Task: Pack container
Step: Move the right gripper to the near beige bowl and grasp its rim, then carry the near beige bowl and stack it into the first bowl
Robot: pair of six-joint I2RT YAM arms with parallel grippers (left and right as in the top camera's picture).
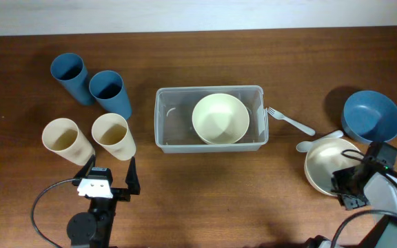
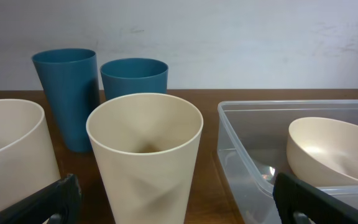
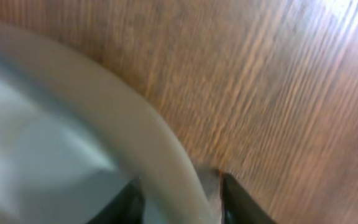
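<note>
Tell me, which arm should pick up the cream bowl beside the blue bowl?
Right. The right gripper straddles that cream bowl's rim. The left gripper is open far off, facing a cream cup.

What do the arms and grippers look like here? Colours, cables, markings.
Mostly black. The left gripper has two slim black fingers, a white block behind them and a looping black cable. The right gripper has black fingers too, with a pale grey link behind. No readable markings.
</note>
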